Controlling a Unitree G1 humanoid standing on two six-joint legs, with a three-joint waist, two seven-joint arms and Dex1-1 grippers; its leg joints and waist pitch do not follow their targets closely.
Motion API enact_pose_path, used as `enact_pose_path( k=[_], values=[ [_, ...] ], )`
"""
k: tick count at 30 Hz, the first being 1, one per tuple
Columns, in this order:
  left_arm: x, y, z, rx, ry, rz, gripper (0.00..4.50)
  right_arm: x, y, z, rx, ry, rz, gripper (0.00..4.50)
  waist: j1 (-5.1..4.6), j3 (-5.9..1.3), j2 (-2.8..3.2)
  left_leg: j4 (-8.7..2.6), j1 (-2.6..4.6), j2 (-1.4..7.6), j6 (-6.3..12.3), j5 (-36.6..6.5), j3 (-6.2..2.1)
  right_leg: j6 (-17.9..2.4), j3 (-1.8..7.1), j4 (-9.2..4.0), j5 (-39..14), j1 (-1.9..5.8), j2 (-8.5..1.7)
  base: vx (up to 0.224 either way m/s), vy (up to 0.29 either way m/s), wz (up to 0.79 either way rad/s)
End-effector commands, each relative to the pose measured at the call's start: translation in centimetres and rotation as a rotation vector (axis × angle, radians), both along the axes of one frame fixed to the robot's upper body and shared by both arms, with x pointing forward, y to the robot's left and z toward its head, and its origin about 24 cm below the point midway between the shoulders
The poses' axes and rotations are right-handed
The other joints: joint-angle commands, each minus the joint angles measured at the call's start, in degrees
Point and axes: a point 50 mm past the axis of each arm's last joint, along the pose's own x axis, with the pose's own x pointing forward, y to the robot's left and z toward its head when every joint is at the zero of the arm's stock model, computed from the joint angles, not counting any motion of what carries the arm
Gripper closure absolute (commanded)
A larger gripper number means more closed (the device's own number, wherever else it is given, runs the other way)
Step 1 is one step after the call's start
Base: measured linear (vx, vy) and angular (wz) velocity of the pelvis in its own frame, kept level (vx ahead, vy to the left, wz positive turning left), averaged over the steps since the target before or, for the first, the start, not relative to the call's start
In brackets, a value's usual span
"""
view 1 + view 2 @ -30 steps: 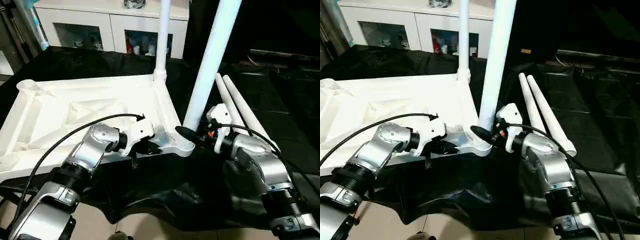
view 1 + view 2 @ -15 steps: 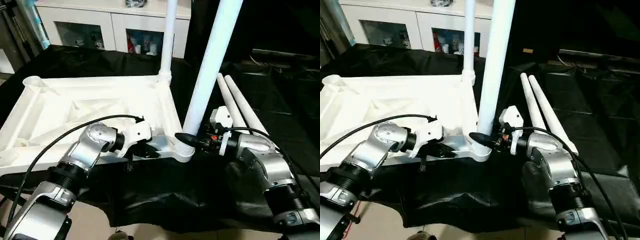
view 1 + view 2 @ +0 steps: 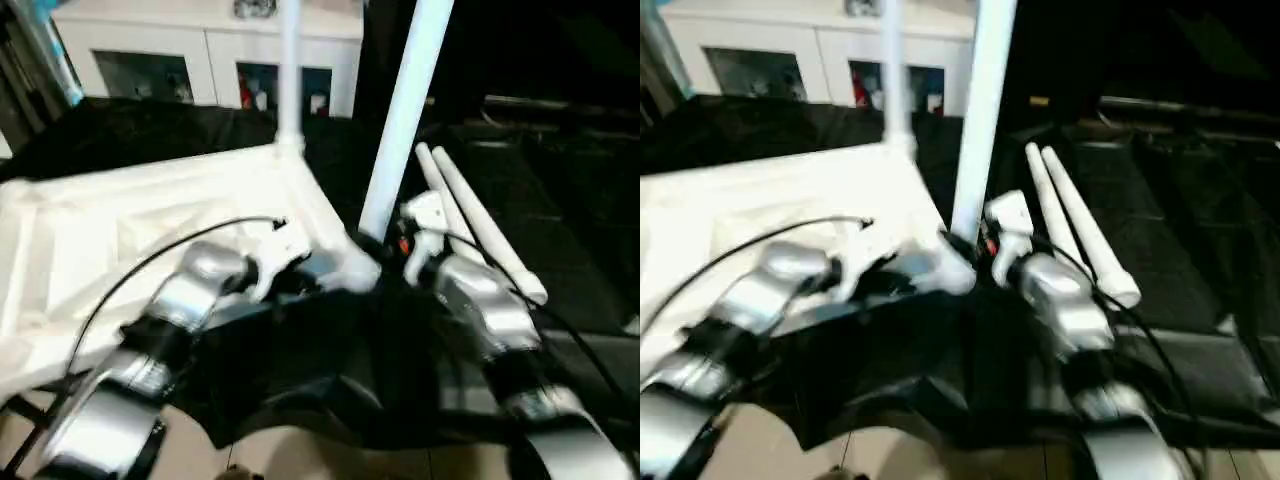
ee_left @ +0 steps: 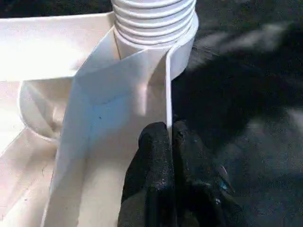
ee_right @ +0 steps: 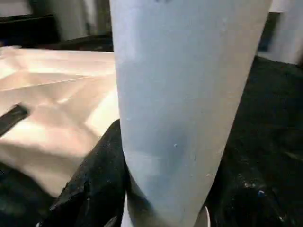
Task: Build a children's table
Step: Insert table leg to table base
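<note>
The white plastic tabletop [image 3: 150, 220] lies ribbed side up at mid-left on black cloth [image 3: 560, 230]. Its near-corner leg [image 3: 405, 110], a smooth tube with a ribbed base, leaned right before and now looks straighter. The left gripper [image 4: 169, 156] pinches the tabletop's thin rim; the right gripper [image 5: 165, 198] clasps that leg low, both forearms angled inward.

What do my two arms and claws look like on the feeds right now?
Both forearms are rounded silver metal with black joint rings. A thin black cable loops over the left arm. The right arm carries a white wrist housing with a small red spot. Each claw has two matte black fingers.
</note>
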Motion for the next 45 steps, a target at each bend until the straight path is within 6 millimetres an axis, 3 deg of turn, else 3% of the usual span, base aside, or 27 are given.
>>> enact_pose_path(
  k=[1, 4, 5, 11, 17, 19, 23, 30, 34, 38, 40, 45],
  values=[
    [1.7, -2.3, 3.4, -0.045, -0.129, 0.040, 4.50, -1.0, 0.6, -4.1, -0.045, 0.213, -0.070, 2.64, 0.00, -3.23, 0.59, -4.31, 1.74, 1.76, -2.38, -20.8, -1.56, -10.4, 2.41, -5.91, -21.6, 1.38, -4.65, 0.000, 0.000, 0.00],
    [1.9, -4.0, 3.3, -0.035, -0.121, 0.109, 4.50, -0.4, 1.8, -4.0, -0.047, 0.224, -0.115, 2.64, 0.19, -3.36, 0.53, -4.27, 1.59, 1.74, -1.97, -19.5, -1.53, -10.9, 2.34, -5.77, -19.1, 1.63, -4.59, 0.000, 0.000, 0.00],
    [1.9, -4.4, 3.1, -0.031, -0.120, 0.115, 4.50, -0.3, 2.1, -3.9, -0.049, 0.225, -0.124, 2.64, 0.25, -3.52, 0.49, -4.22, 1.31, 1.70, -1.39, -17.9, -1.46, -11.5, 2.31, -5.51, -15.9, 1.94, -4.51, 0.000, 0.000, 0.00],
    [2.1, -4.5, 2.6, 0.011, -0.126, 0.142, 4.50, 0.1, 3.0, -3.5, -0.055, 0.217, -0.122, 2.64, 0.36, -3.76, 0.49, -4.21, 1.09, 1.78, 0.28, -14.7, -1.33, -12.6, 2.12, -5.04, -9.8, 2.36, -4.42, 0.000, 0.000, 0.00],
    [2.2, -4.1, 2.7, 0.017, -0.132, 0.153, 4.50, 0.3, 2.9, -3.7, -0.063, 0.239, -0.151, 2.64, 0.22, -3.36, 0.26, -4.46, 1.50, 1.80, -0.31, -18.7, -1.37, -11.6, 2.14, -5.82, -16.8, 1.98, -4.66, 0.000, 0.000, 0.00],
    [2.2, -4.1, 2.7, 0.011, -0.136, 0.144, 4.50, 0.4, 2.9, -3.5, -0.045, 0.229, -0.150, 2.08, 0.21, -3.31, 0.29, -4.50, 1.47, 1.82, -0.41, -19.4, -1.44, -10.7, 2.18, -6.07, -18.9, 1.89, -4.76, 0.000, 0.000, 0.00],
    [2.1, -3.9, 2.7, 0.006, -0.141, 0.122, 4.50, 0.7, 2.9, -3.0, -0.019, 0.211, -0.141, 1.73, 0.14, -3.43, 0.29, -4.54, 1.30, 1.88, -0.28, -18.6, -1.47, -10.8, 2.22, -6.02, -17.9, 1.87, -4.79, 0.000, 0.000, 0.00],
    [1.4, -3.3, 2.7, -0.017, -0.154, 0.045, 4.50, 1.4, 2.7, -1.0, 0.007, 0.119, -0.084, 1.15, 0.13, -3.65, 0.49, -4.48, 0.83, 1.98, 1.01, -14.8, -1.33, -12.8, 2.16, -5.16, -10.5, 2.40, -4.68, 0.000, 0.000, 0.00],
    [1.0, -2.7, 2.6, -0.019, -0.150, 0.004, 4.50, 1.4, 2.3, -0.1, -0.007, 0.069, -0.013, 0.81, 0.15, -3.82, 0.70, -4.30, 0.93, 2.05, 1.75, -12.9, -1.17, -13.9, 2.14, -4.74, -6.4, 2.49, -4.49, 0.000, 0.000, 0.00],
    [0.7, -2.3, 2.5, -0.019, -0.146, -0.027, 4.50, 1.3, 1.8, 0.4, -0.021, 0.042, 0.029, 0.69, 0.38, -3.98, 0.99, -4.08, 0.94, 2.10, 2.30, -10.5, -1.07, -15.1, 2.18, -4.18, -1.8, 2.66, -4.49, 0.000, 0.000, 0.00],
    [0.3, -1.9, 2.4, -0.019, -0.138, -0.054, 4.50, 1.1, 1.3, 0.8, -0.038, 0.024, 0.086, 0.69, 0.65, -3.99, 0.86, -3.95, 0.87, 2.07, 3.03, -9.3, -0.99, -15.4, 2.16, -3.93, 0.6, 2.85, -4.42, 0.000, 0.000, 0.00],
    [0.0, -1.5, 2.4, -0.022, -0.129, -0.087, 4.50, 0.7, 0.5, 1.1, -0.058, 0.021, 0.144, 0.69, 0.99, -3.79, 0.85, -4.08, 1.09, 2.20, 2.35, -11.1, -0.99, -14.9, 2.18, -4.29, -2.7, 2.75, -4.51, 0.000, 0.000, 0.00]
  ],
)
